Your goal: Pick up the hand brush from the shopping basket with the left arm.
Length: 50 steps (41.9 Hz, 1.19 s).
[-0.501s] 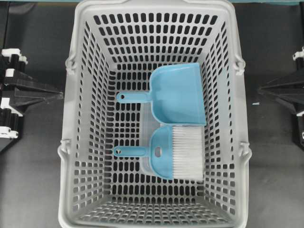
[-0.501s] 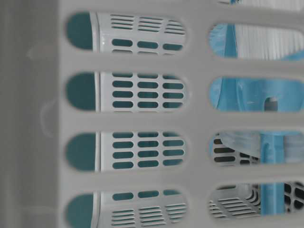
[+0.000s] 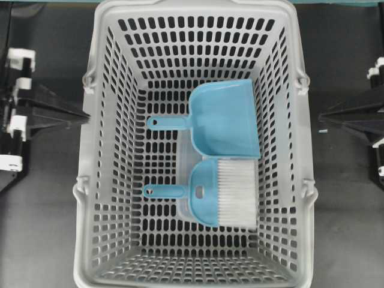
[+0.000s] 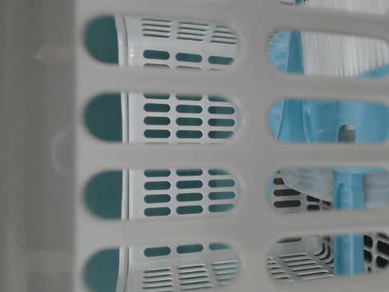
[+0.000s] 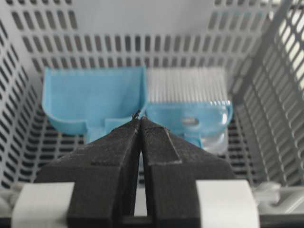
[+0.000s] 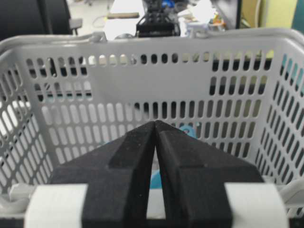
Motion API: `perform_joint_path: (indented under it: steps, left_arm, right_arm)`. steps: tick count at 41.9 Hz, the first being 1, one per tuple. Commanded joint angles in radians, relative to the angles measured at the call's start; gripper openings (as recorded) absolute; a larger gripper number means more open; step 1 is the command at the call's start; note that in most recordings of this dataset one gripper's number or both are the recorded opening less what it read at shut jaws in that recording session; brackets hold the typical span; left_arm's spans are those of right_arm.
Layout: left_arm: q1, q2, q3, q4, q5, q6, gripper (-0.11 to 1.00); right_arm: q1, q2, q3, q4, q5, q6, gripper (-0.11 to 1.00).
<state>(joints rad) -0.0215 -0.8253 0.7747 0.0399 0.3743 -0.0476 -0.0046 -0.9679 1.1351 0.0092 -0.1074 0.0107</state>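
Note:
The hand brush (image 3: pixel 207 195) lies flat on the floor of the shopping basket (image 3: pixel 195 7), its white bristles at the right and its thin handle pointing left. It also shows in the left wrist view (image 5: pixel 190 114) and the table-level view (image 4: pixel 310 121). My left gripper (image 3: pixel 89 114) is shut and empty, level with the basket's left wall; in its wrist view the closed tips (image 5: pixel 140 118) sit in front of the brush. My right gripper (image 3: pixel 320 115) is shut and empty, outside the basket's right wall (image 6: pixel 142 47).
A light-blue dustpan (image 3: pixel 225 120) without bristles lies just behind the brush, touching it, and shows in the left wrist view (image 5: pixel 90 97). A clear plastic piece (image 3: pixel 185 174) lies under both. The basket's tall slotted walls surround them.
Both grippers have moved a little toward the basket, the left one more. The brush and dustpan have not moved.

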Motion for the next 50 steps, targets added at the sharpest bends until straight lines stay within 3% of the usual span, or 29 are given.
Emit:
perform_joint_path:
  steps: [1, 9, 13, 17, 22, 24, 28, 31, 35, 38, 50]
  left_arm:
    - [-0.012, 0.072, -0.129, 0.005, 0.12, 0.002, 0.0]
    - [-0.031, 0.238, -0.301, 0.005, 0.331, 0.008, 0.0]
    - [-0.035, 0.302, -0.353, 0.005, 0.391, 0.008, 0.0]
    - [-0.038, 0.377, -0.407, 0.005, 0.442, 0.006, 0.0]
    - [-0.043, 0.454, -0.468, 0.005, 0.486, 0.0, 0.03]
    - [-0.044, 0.483, -0.491, 0.006, 0.503, -0.003, 0.08]
    - [-0.057, 0.554, -0.538, 0.005, 0.549, -0.008, 0.33]
    - [-0.067, 0.623, -0.566, 0.005, 0.578, -0.015, 0.63]
    - [-0.083, 0.69, -0.58, 0.005, 0.603, -0.017, 0.86]
    - [-0.092, 0.727, -0.584, 0.005, 0.604, -0.02, 0.91]
    - [-0.115, 0.857, -0.526, 0.005, 0.555, -0.071, 0.9]
  right_arm:
    - [-0.006, 0.002, -0.031, 0.006, 0.005, -0.002, 0.0]
    - [-0.009, -0.005, -0.031, 0.005, 0.012, -0.003, 0.0]
    - [-0.011, -0.006, -0.031, 0.005, 0.014, 0.0, 0.06]
    - [-0.011, -0.009, -0.031, 0.005, 0.025, 0.005, 0.21]
    - [-0.009, -0.014, -0.031, 0.005, 0.034, 0.006, 0.52]
    - [-0.009, -0.014, -0.031, 0.005, 0.034, 0.006, 0.62]
    - [-0.009, -0.017, -0.031, 0.005, 0.035, 0.006, 0.74]
    - [-0.011, -0.018, -0.029, 0.006, 0.035, 0.006, 0.74]
    - [-0.012, -0.02, -0.028, 0.006, 0.034, 0.006, 0.74]
    - [-0.012, -0.02, -0.026, 0.006, 0.034, 0.006, 0.74]
    - [-0.017, -0.029, -0.014, 0.006, 0.032, 0.006, 0.74]
